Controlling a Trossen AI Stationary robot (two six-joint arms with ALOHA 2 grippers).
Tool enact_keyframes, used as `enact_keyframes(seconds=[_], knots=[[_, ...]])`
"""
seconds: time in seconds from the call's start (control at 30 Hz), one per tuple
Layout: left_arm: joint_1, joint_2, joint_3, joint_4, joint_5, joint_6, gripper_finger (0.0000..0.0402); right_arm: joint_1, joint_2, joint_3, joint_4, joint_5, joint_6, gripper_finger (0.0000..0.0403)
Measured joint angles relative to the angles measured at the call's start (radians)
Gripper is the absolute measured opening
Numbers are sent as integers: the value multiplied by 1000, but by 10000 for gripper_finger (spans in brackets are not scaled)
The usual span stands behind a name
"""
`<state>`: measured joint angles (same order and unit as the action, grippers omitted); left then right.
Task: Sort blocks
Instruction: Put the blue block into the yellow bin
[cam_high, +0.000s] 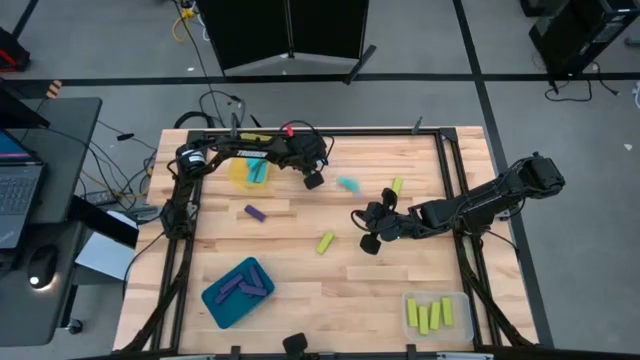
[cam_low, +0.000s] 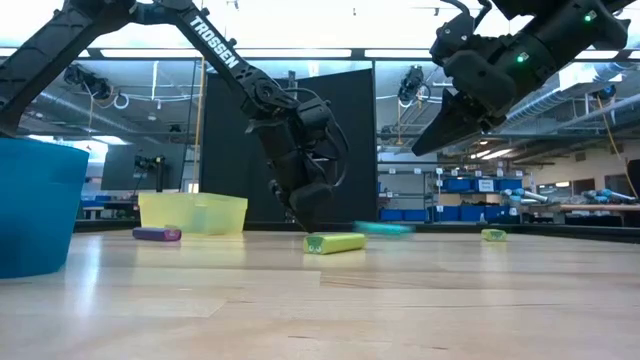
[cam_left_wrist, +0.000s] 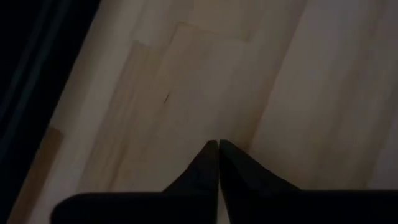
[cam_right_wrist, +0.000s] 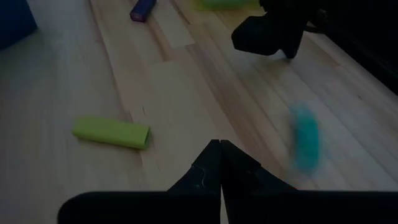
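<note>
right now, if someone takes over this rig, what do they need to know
Left gripper: fingers shut, empty, near the yellow tray.
Right gripper: fingers shut, empty, raised over mid-table.
Done: purple blocks lie in the blue tray, yellow-green blocks in the clear tray, cyan ones in the yellow tray.
Left: loose on the table are a blurred cyan block, a purple block, and two yellow-green blocks.

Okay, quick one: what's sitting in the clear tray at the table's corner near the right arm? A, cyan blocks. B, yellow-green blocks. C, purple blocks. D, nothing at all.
B: the high view shows several yellow-green blocks lying side by side inside the clear tray.
</note>
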<state>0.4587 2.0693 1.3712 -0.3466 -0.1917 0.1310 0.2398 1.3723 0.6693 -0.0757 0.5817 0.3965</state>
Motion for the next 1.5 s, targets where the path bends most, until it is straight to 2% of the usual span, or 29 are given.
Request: enact_keyframes(seconds=[0.13, 0.53, 0.73, 0.9, 1.03, 1.13, 1.23, 1.4, 1.5], knots=[[-3, -1, 0, 2, -3, 0, 5, 0, 0, 0, 0, -2, 0, 10], [-4, -43, -1, -42, 7, 0, 7, 0, 0, 0, -5, -4, -7, 11], [-26, -83, -1, -52, -4, -1, 7, 13, -24, 0, -75, -7, 13, 22], [-90, -128, -82, 133, -5, -4, 7, 41, -75, 9, -193, -13, 39, 30], [-152, -175, -201, 316, -6, -6, 7, 80, -110, 93, -450, -66, 152, 30], [-210, -217, -290, 446, -5, -5, 7, 116, -108, 177, -677, -139, 262, 23], [-265, -258, -378, 565, -1, -6, 7, 149, -92, 228, -848, -308, 390, 12], [-348, -329, -499, 737, -2, -9, 8, 205, -45, 206, -972, -598, 581, 7], [-387, -364, -552, 801, -7, -11, 8, 229, -20, 164, -990, -731, 662, 7]])
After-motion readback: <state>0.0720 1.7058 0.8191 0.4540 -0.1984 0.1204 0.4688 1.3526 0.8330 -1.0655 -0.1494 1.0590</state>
